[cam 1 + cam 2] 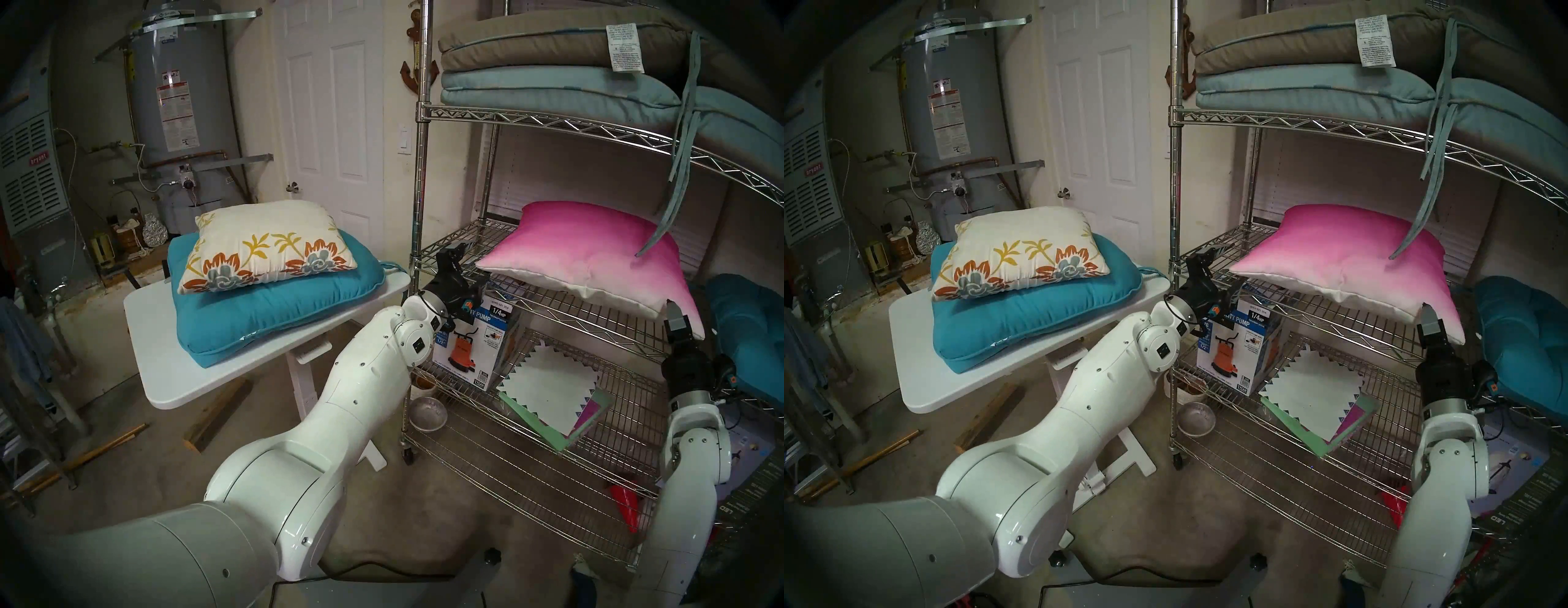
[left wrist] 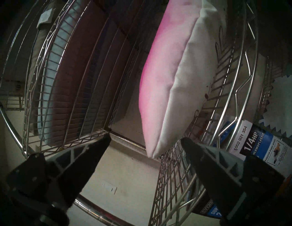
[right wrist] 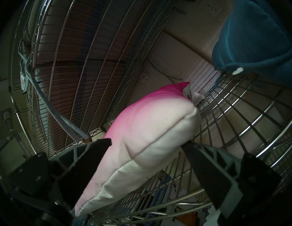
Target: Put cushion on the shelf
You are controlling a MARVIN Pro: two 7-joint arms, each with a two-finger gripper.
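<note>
The cream floral cushion [image 1: 263,250] [image 1: 1021,254] lies on a teal cushion on the white table, left of the chrome wire shelf [image 1: 551,123] [image 1: 1293,125]. Neither gripper touches it. My left gripper [image 1: 458,250] [image 2: 145,138] is open and empty at the middle tier's front left corner, near the corner of a pink-to-white pillow [image 1: 585,250] [image 2: 165,78]. My right gripper [image 1: 674,310] [image 3: 146,142] is open at the front right corner of that pillow [image 3: 150,126]. The pillow's white edge lies between its fingers.
The teal cushion [image 1: 271,314] covers most of the table [image 1: 178,373]. Folded seat cushions [image 1: 551,55] fill the top tier, their ties hanging over the pink pillow. A pump box [image 1: 479,348] and paper sheets [image 1: 551,390] sit on the lower tier. A teal tufted cushion [image 1: 746,335] lies far right.
</note>
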